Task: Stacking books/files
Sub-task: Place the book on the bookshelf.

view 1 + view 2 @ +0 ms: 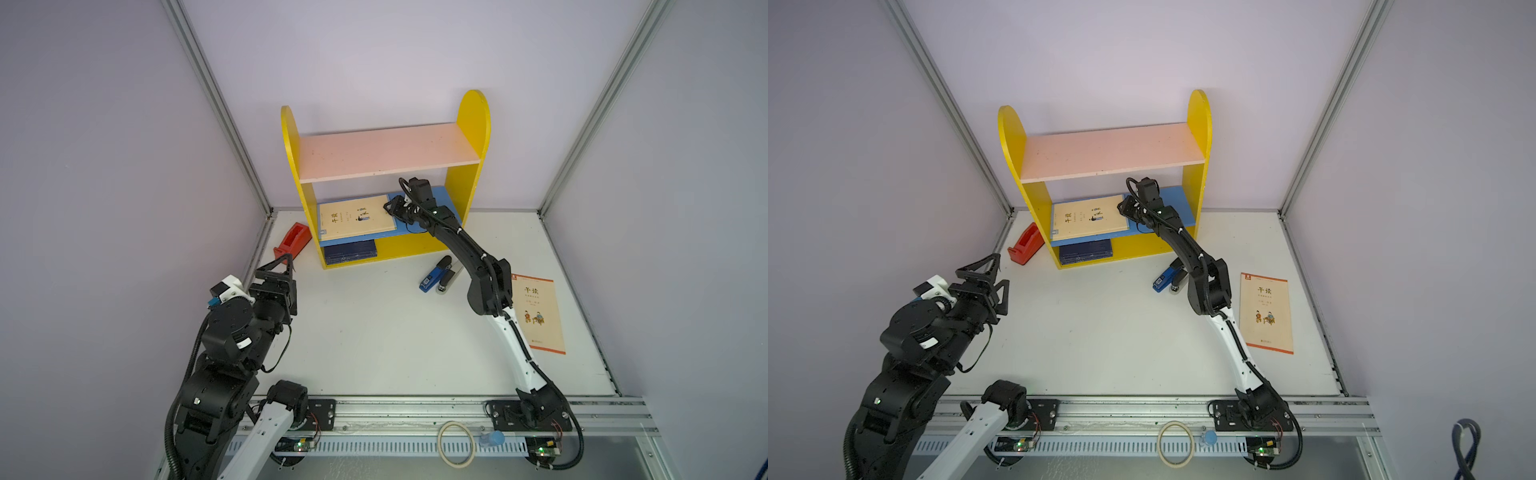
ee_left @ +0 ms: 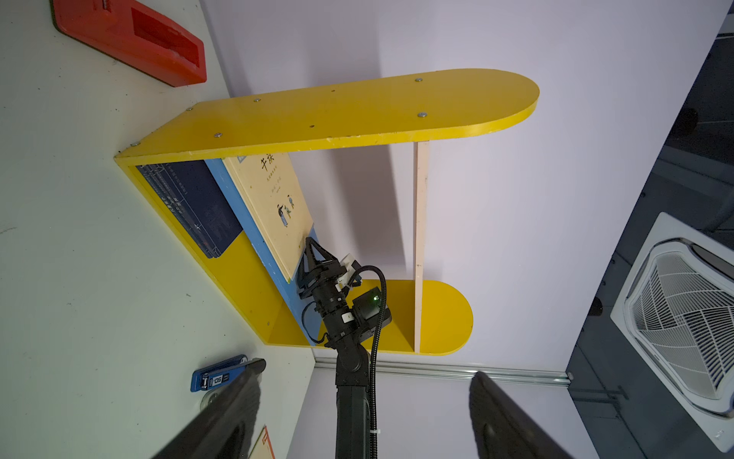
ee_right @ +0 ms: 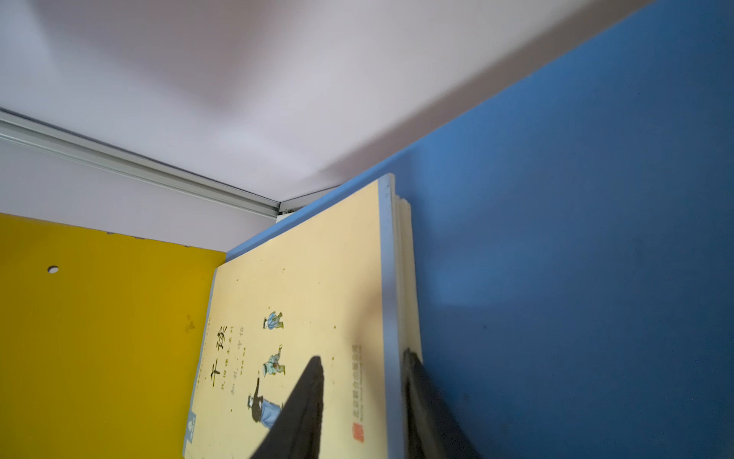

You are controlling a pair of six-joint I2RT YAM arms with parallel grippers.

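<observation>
A white tabletop [image 1: 374,332] carries a yellow wooden shelf unit [image 1: 473,124] at the far side, with a pink top board and a blue middle shelf [image 3: 556,238]. A flat stack of large cream paperbacks with cartoon figures [image 1: 353,218] lies at the left end of that blue shelf. The right gripper [image 1: 390,206] is at the stack's right edge, with one finger above the top cover and the other beside the page edges. I cannot tell whether it grips.

Another cream paperback with an orange border [image 1: 540,316] lies flat on the table, near right. Small dark navy paperbacks [image 1: 350,251] lie stacked in the bottom compartment, at its left end. The left gripper [image 1: 995,274] hangs wide apart and empty over the left of the table. A red plastic tape dispenser [image 1: 293,243] sits left of the unit. A blue-and-black stapler [image 1: 436,276] lies in front of its right end.
</observation>
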